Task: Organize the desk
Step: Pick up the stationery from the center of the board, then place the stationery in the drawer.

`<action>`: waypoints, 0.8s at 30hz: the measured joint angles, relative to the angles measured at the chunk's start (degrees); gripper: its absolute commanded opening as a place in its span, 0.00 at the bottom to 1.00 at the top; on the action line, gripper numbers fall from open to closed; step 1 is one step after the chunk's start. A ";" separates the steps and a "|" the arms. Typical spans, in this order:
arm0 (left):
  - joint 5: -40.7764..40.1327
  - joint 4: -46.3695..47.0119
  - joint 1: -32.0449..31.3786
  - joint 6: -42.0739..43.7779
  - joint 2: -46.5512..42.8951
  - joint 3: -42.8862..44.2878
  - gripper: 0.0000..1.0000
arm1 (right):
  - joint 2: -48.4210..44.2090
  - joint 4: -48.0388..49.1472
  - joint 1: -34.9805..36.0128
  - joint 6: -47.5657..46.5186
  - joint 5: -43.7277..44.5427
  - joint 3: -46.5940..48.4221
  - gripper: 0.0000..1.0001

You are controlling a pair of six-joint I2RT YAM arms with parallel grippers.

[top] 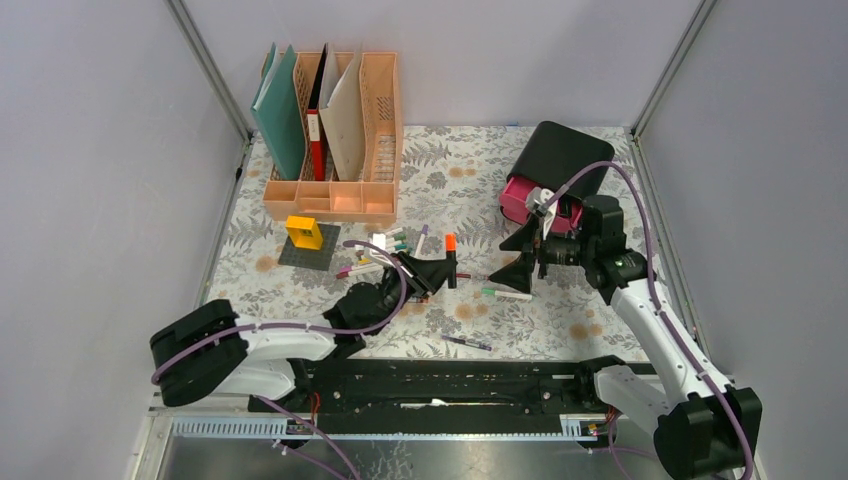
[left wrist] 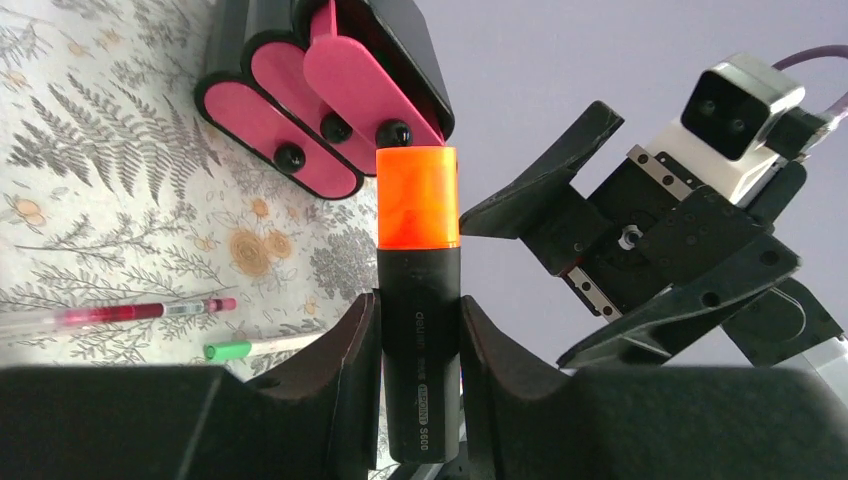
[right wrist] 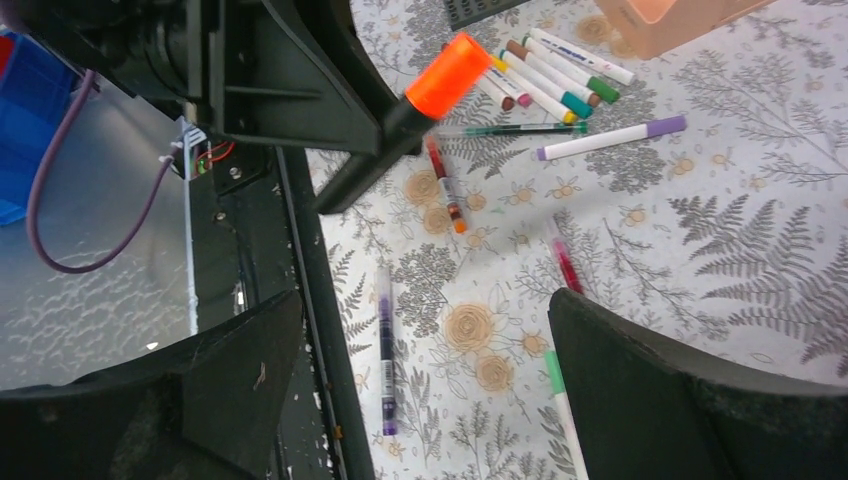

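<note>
Desk (top: 450,160) lay spread beneath both arms, with pens (right wrist: 545,75) loose on its cloth under the grippers. Your left gripper (left wrist: 420,360) clamped the black barrel of the orange-capped highlighter (left wrist: 418,200), which stuck out past its fingertips. Your right gripper (top: 517,258) stood wide apart just beside the cap, holding nothing. Had you released the left before the right closed, the highlighter would likely have dropped among those pens and scattered them.

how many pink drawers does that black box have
3 pink drawers, in a row in the black box, seen from the left wrist: left, middle, right, just past the orange-capped marker. No others show.
</note>
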 measured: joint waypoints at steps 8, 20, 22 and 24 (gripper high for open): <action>-3.17 2.23 -2.91 -4.17 9.64 5.99 0.00 | 2.25 4.96 3.30 6.14 1.70 -1.27 1.00; -9.14 2.08 -6.75 -3.87 15.82 13.18 0.00 | 6.05 6.01 6.64 9.29 6.23 -1.27 0.90; -10.01 2.14 -7.13 -3.65 16.28 13.25 0.00 | 6.14 5.97 6.69 9.62 7.10 -1.27 0.86; -10.69 2.21 -7.21 -3.23 16.39 13.27 0.00 | 6.36 6.03 6.71 9.99 7.82 -1.27 0.81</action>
